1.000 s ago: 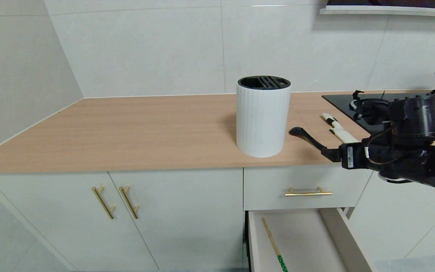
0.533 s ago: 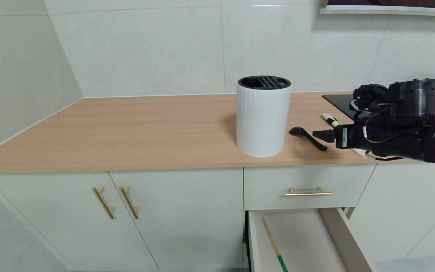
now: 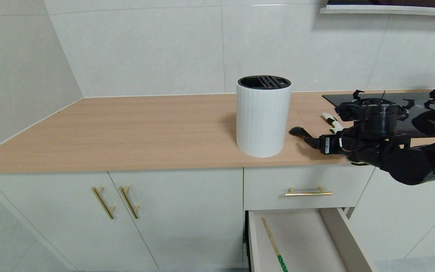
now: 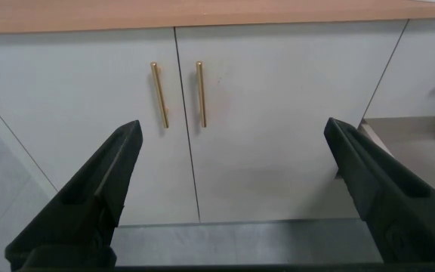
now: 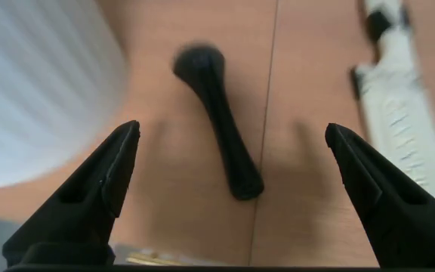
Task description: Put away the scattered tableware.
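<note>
Far left, low, facing the cabinet front below the worktop (image 3: 127, 132): left gripper (image 4: 232, 136). Fingers released, spread wide, nothing between them. Beyond them, two pale cabinet doors with a pair of gold bar handles (image 4: 159, 94) side by side at the seam.

Centre of worktop, toward near edge: white ribbed holder (image 3: 263, 117), upright, cylindrical, black slotted insert on top.

Just right of holder, flat on the wood: black utensil (image 3: 297, 132), rounded head toward the holder, slim handle (image 5: 232, 159) running right and nearward. Apart from holder, not touching it.

At the handle's near end: right gripper (image 3: 313, 142), arm coming in from the right along the worktop's near edge. Fingers released, wide apart, utensil lying in line between them. No contact with the handle to be made out from the wrist view.

Right again, a little farther back: white knife (image 3: 330, 120) with a dark band near one end, flat on the worktop, roughly parallel to the utensil and near it, partly hidden behind the arm.

Far right, rear of worktop: black glass cooktop (image 3: 334, 99).

Below worktop, right of the doors: closed drawer with gold handle (image 3: 308, 193); under it, open drawer (image 3: 308, 234) pulled out, one chopstick (image 3: 272, 241) lying along its left side, green at the near end.
</note>
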You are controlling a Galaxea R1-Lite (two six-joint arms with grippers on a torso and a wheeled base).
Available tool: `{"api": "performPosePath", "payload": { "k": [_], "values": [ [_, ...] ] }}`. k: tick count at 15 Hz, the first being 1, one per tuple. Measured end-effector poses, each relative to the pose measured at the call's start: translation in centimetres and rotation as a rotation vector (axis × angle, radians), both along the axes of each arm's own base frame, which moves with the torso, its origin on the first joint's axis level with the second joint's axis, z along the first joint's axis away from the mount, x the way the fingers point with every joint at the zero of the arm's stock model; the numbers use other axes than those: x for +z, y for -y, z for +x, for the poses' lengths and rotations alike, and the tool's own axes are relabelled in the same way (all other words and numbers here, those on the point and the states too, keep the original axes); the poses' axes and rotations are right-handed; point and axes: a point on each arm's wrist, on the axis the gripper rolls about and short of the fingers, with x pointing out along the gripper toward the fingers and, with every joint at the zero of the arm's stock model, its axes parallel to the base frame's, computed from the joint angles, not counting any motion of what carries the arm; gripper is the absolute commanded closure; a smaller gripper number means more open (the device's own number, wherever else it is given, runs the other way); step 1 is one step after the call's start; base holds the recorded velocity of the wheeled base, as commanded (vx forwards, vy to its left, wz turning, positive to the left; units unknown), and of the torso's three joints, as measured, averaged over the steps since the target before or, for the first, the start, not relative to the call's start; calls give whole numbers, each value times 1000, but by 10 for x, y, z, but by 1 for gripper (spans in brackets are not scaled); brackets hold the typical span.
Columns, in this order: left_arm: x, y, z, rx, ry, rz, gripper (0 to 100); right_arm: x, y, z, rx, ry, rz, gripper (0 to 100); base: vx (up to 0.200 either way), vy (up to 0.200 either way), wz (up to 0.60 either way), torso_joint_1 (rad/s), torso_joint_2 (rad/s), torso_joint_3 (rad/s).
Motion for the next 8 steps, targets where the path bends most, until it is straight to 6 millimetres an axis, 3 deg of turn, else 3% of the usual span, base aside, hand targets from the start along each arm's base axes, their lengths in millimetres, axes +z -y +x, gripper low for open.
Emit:
{"api": "performPosePath", "payload": {
  "k": [3,8],
  "values": [
    [0,0,0,0,1,0,0,-14,-1,8,-14,-27,-12,0,0,0,0,0,0,0],
    [0,0,0,0,1,0,0,-18,-2,12,-28,-34,-18,0,0,0,0,0,0,0]
  ]
}}
